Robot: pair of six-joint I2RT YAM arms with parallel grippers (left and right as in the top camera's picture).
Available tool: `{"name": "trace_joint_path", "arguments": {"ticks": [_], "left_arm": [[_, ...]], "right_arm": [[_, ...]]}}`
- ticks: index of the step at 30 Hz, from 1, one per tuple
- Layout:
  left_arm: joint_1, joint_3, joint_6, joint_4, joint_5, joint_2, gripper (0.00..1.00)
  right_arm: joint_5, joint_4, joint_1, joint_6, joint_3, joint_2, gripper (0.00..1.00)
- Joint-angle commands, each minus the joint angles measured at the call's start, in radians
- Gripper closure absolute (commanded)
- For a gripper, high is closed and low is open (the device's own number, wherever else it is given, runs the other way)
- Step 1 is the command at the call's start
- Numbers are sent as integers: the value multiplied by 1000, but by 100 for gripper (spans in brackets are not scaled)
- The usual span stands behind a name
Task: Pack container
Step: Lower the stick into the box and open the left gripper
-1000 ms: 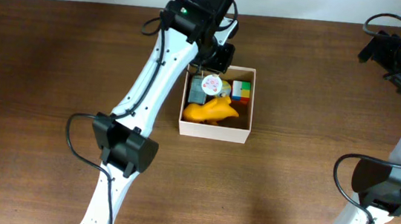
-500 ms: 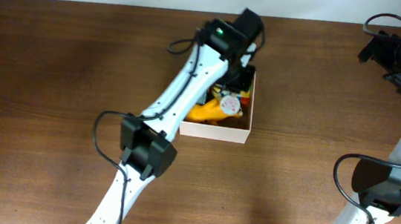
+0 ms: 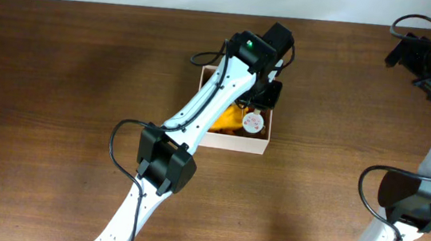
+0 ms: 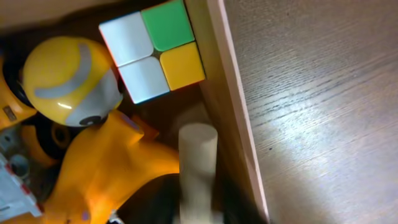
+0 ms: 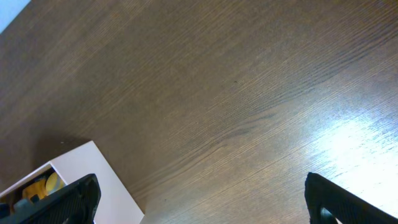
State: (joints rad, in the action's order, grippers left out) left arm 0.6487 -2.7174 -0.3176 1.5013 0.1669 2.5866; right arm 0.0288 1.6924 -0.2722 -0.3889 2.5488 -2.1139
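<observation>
— Wood-grain table (image 3: 55, 120), brown, smooth, with a low sheen under the light?
— Yes. White container (image 3: 233, 143) walls matt, papery cardboard outside; tan and dull inside.
— Glossy plastic on the colour cube (image 4: 152, 50)?
— Smooth, slight shine. Same for the yellow round figure (image 4: 68, 81), bright glints on top. Orange toy (image 4: 112, 177) plastic too, more satin.
— And the pale peg (image 4: 198, 162)?
— Matt, unpainted, wood-like. Hard to confirm.

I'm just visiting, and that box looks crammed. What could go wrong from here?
1. The beige peg in the left gripper hangs right beside the container wall; it might catch the rim or fall outside.
2. The colored cube, yellow toy and orange toy crowd the floor, so it may perch on top.
</observation>
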Motion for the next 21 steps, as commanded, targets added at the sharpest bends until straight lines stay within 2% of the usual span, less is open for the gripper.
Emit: {"name": "trace_joint_path", "arguments": {"ticks": [1,3,5,14,21], "left_arm": [[-1,-13,-11,3,-3,18,56],[-1,-13,-11,2,2,18,48],[-1,-13,-11,2,5,18,44],[-10,-18,-10,-1,4,18,44],[-89,-72,-3,14,4,-13,44]], "right_arm": [[5,6,3,-2,2,-4,1],[5,6,3,-2,2,-4,1],[5,6,3,-2,2,-4,1],[5,6,3,-2,2,-4,1],[5,6,3,-2,2,-4,1]]}}
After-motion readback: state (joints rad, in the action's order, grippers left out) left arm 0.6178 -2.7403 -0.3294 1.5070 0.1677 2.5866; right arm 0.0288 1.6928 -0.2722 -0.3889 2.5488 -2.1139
